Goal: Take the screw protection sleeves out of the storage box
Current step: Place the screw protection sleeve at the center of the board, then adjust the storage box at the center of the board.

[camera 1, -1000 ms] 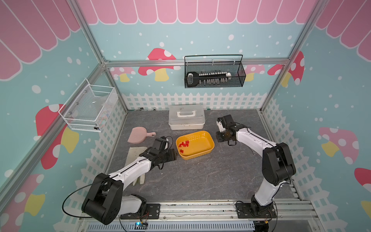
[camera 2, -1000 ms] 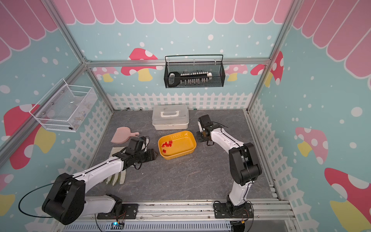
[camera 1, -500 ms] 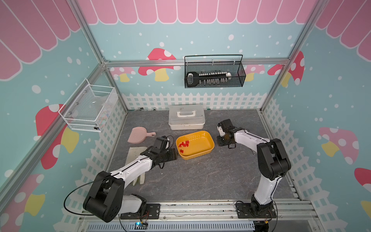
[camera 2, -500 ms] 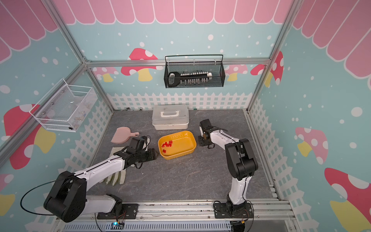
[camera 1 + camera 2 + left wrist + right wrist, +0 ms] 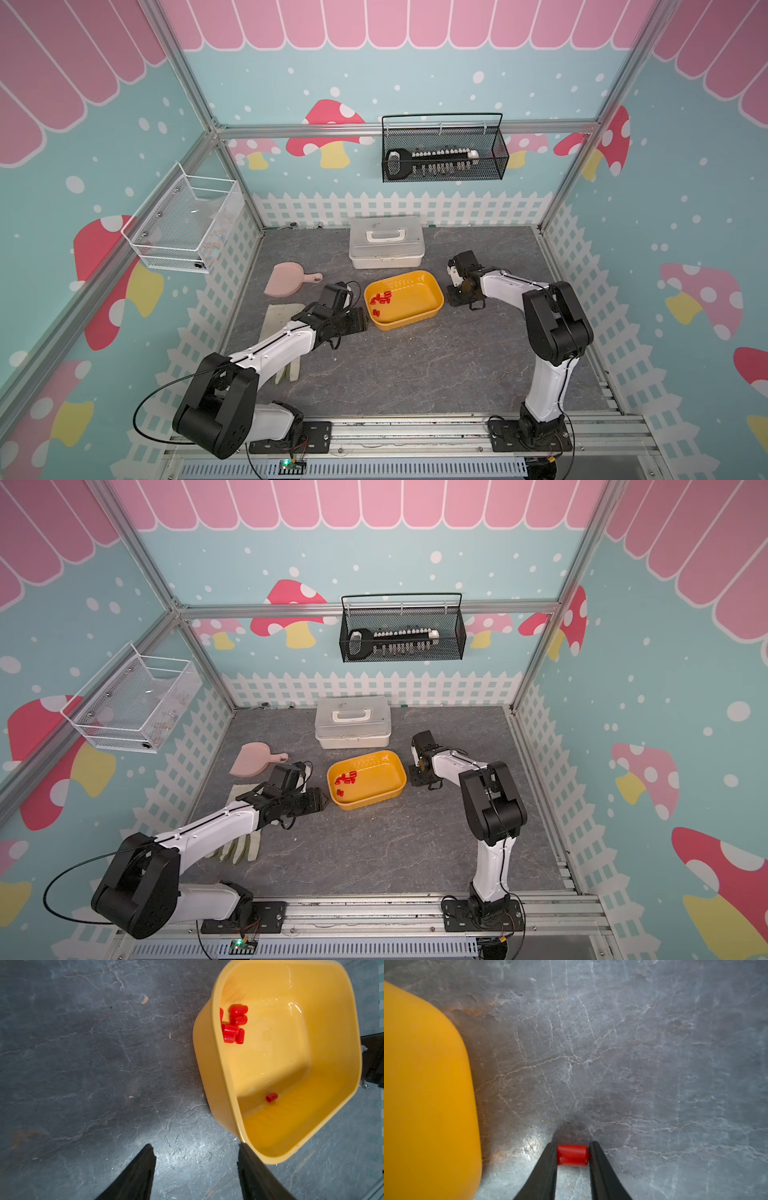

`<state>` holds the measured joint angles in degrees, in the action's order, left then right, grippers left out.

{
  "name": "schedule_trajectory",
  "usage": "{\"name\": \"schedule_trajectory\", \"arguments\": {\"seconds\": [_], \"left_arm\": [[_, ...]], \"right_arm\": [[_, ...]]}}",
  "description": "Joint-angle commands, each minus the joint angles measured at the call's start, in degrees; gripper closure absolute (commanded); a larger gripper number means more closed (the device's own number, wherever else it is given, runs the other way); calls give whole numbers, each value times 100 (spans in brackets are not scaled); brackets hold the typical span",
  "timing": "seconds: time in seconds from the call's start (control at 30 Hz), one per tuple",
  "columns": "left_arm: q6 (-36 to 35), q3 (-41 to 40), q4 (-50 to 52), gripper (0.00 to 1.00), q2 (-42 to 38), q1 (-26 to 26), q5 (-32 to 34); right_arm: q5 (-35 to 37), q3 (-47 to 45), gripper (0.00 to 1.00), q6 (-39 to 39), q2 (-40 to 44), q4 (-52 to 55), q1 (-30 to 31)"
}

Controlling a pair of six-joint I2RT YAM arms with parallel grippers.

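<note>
Set-down step, I judge: right fingers [image 5: 548, 1159] narrow, pinching one sleeve [image 5: 572, 1155] low over the desk [image 5: 612, 1053] beside the box [image 5: 425, 1084]; left fingers [image 5: 143, 1167] wide, empty. Next: spread gently, lift clear.

Slate tabletop [image 5: 415, 365], storage box [image 5: 405, 323], white case [image 5: 386, 243], glove [image 5: 279, 318]

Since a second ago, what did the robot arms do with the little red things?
The right claw came lower, down to the table beside the yellow box, with one red sleeve between its fingertips. The left claw stayed open next to the box, and the other sleeves stayed inside it.
</note>
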<state>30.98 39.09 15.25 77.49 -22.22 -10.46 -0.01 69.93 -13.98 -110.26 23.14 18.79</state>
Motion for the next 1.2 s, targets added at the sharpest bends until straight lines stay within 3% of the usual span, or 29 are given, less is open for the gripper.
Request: {"name": "schedule_trajectory", "arguments": {"seconds": [0.0,0.3,0.63,0.77,1.0,1.17], "left_arm": [[-153,186,86,35,41,-28,111],[-259,375,204,35,72,-28,236],[-364,572,336,35,39,-29,391],[-409,677,441,35,101,-11,538],[-417,881,374,35,231,51,695],[-346,1091,242,36,474,94,751]], "right_arm": [[-56,-41,70,-6,-133,92,-24],[-37,48,64,68,528,433,-24],[-25,311,43,137,1343,929,-17],[-406,425,37,132,1653,899,-24],[-1347,1050,25,238,1052,1297,-14],[-1604,1049,21,178,645,1255,-4]]}}
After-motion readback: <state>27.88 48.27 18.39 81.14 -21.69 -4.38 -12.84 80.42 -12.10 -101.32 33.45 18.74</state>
